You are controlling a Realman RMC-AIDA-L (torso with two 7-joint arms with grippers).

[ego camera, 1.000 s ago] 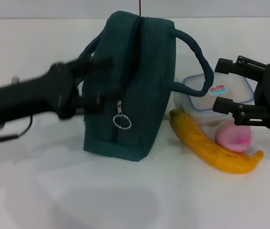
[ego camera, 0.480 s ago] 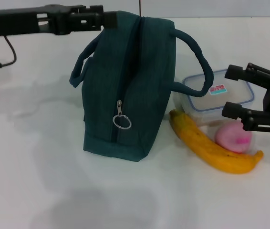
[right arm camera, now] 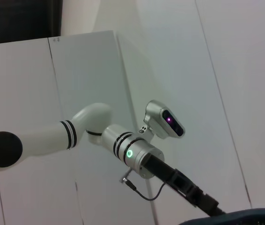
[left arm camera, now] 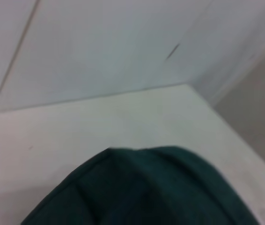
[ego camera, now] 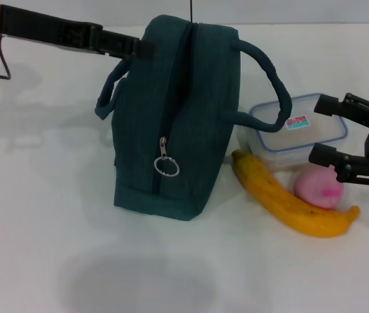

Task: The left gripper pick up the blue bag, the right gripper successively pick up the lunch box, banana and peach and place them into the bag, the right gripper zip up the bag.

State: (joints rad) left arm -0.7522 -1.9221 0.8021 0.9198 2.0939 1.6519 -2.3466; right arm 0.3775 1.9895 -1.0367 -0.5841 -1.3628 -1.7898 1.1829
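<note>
Head view shows the blue bag (ego camera: 178, 117), soft woven fabric in a dark teal, standing upright near the middle of the white bench (ego camera: 54, 248). Its zip runs down the near end, with a metal ring pull (ego camera: 167, 167) hanging low. Two padded loop handles arch out, one to each side. The left gripper (ego camera: 139, 47) reaches in from the far left corner, its black tip at the bag's top edge above the left handle; I cannot tell how its fingers stand. Just right of the bag sit the lunch box (ego camera: 300, 130), clear plastic with rounded corners and a blue-rimmed lid, the curved yellow banana (ego camera: 289, 202) and the pink peach (ego camera: 320, 188), all bunched together. The right gripper (ego camera: 328, 130) hovers over the box's right end, fingers spread and holding nothing.

Left wrist view gives only the bag's rounded fabric top (left arm camera: 146, 187) and the bench's far corner. Right wrist view alone shows the left arm's white links (right arm camera: 53, 136) and its wrist camera.
</note>
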